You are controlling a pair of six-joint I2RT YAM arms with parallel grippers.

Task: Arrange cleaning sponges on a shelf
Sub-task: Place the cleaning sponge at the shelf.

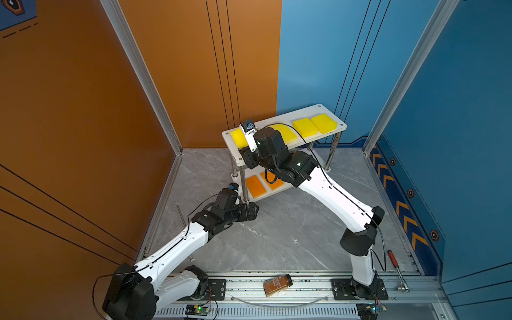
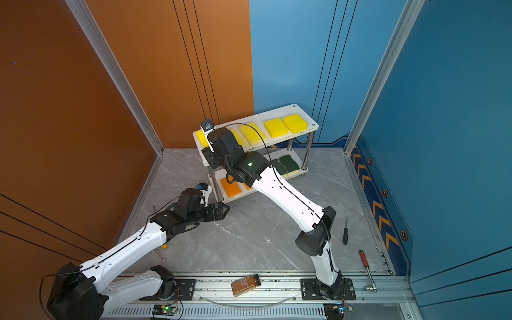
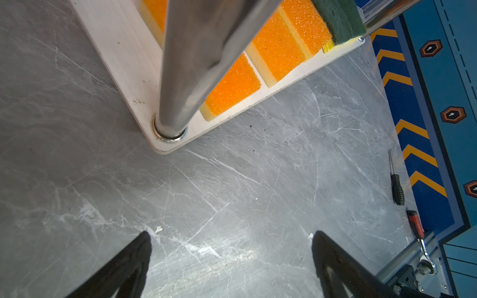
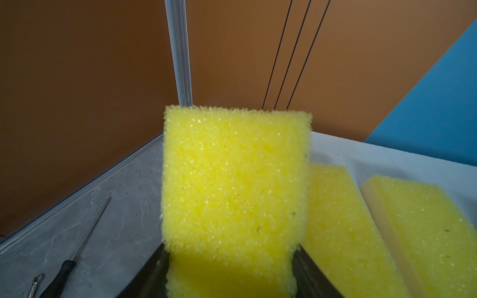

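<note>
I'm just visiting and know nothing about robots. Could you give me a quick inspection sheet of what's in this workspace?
Surface: grey marble-look tabletop, finely scratched.
Job's things: white two-tier shelf; four yellow sponges lie on top; three orange sponges and two green-topped sponges below.
Clutter: brown bottle lying on the front rail; red-handled ratchet; black screwdriver; metal rod.
Grippers: left tool open, empty, over bare tabletop; right tool closed on a fifth yellow sponge at the top tier's end.
Cables: black cable along each arm; loose wire loop at the left base.
Surroundings: orange wall, blue wall, aluminium frame posts.
</note>
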